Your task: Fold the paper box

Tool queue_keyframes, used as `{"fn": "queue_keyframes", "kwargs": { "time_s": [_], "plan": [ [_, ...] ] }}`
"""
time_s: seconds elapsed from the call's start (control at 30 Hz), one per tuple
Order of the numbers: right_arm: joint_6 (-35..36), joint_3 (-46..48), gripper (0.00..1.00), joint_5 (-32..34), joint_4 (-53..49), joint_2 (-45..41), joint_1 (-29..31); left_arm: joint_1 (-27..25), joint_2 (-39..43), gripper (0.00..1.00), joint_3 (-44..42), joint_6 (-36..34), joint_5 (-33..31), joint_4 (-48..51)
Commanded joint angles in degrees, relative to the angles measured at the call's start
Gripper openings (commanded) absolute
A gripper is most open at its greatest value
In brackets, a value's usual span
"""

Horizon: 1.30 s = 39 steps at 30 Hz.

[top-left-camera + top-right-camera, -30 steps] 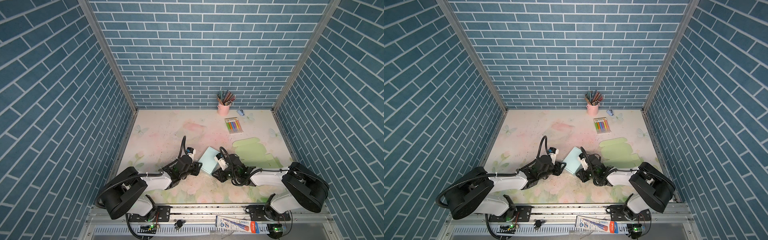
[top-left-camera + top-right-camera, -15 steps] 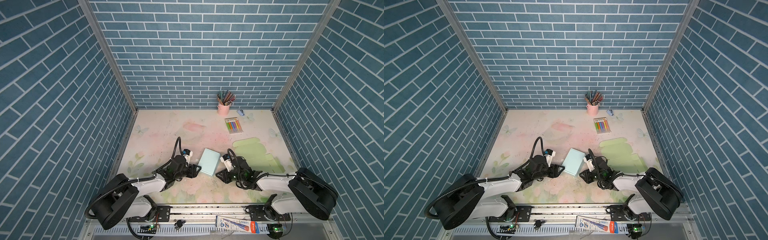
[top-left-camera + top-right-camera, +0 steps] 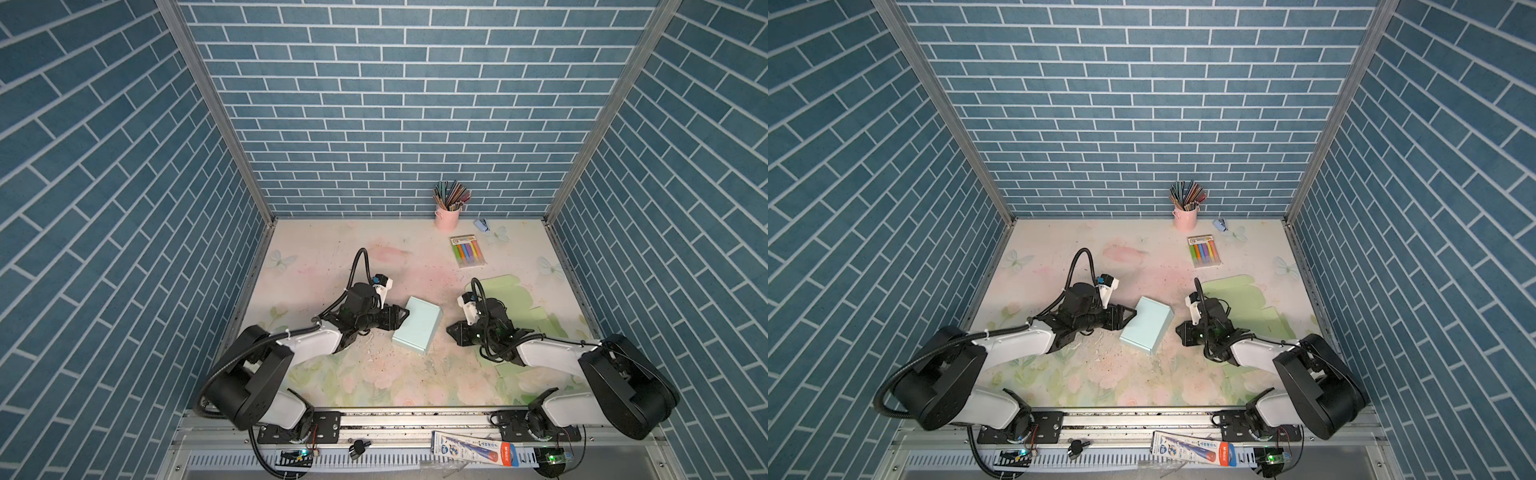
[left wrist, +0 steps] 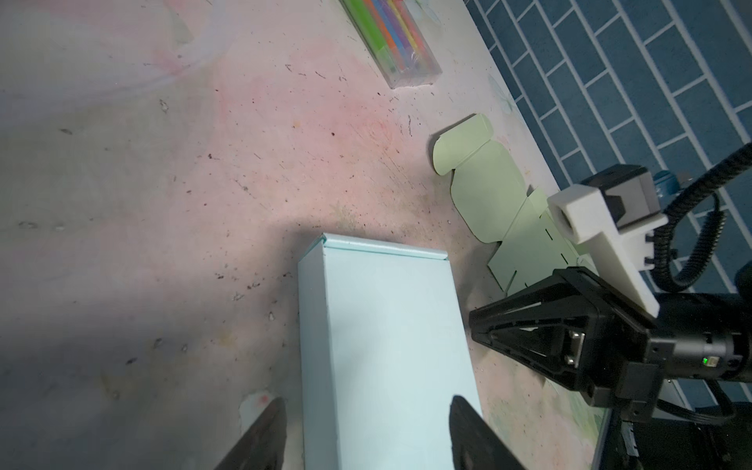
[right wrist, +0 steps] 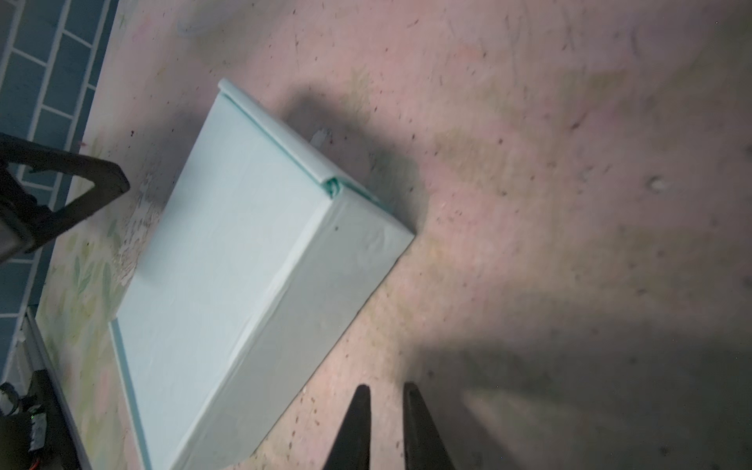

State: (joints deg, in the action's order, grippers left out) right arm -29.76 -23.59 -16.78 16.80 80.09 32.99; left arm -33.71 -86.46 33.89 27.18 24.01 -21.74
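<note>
Okay so left gripper (image 3: 402, 318): jaws wide, right at the blue box's (image 3: 417, 324) left edge, contact hard to tell | right gripper (image 3: 451, 331): fingers (image 5: 358, 427) pinched nearly together, empty, just off the blue box's right side | blue box: closed up, flat on the table (image 3: 332, 257) between both | green flat cardboard (image 3: 515, 297) under the right arm

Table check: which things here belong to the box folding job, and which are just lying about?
For the job:
- blue box, already folded up
- flat green box sheet, probably next to fold

Lying about:
- pink cup of pencils
- pack of markers
- small blue thing by the back wall
- packet on the front rail
</note>
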Motion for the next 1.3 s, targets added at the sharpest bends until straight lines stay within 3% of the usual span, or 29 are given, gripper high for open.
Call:
{"fn": "queue_keyframes", "kwargs": {
  "time_s": [0.0, 0.53, 1.0, 1.1, 1.27],
  "plan": [
    [2.8, -2.14, 0.16, 1.81, -0.52, 2.98, -1.24, 0.35, -4.89, 0.65, 3.31, -1.4, 2.98, -2.63],
    [3.0, -7.32, 0.12, -1.31, 6.18, 15.02, -0.85, -3.14, -15.45, 0.61, 10.86, -0.72, 5.78, -4.76],
    [1.63, -8.91, 0.12, -0.74, 7.1, 14.27, 5.23, -5.92, -18.75, 0.55, 14.42, -0.76, 6.46, -3.7],
    [2.07, -7.81, 0.12, -0.3, 6.18, 12.81, 5.16, -5.31, -18.55, 0.55, 15.05, -1.91, 5.77, -2.21],
    [1.61, -3.92, 0.2, 0.45, 4.35, 8.99, 5.13, 1.19, -18.79, 0.59, 16.75, -3.05, 3.93, 1.3]
  ]
}}
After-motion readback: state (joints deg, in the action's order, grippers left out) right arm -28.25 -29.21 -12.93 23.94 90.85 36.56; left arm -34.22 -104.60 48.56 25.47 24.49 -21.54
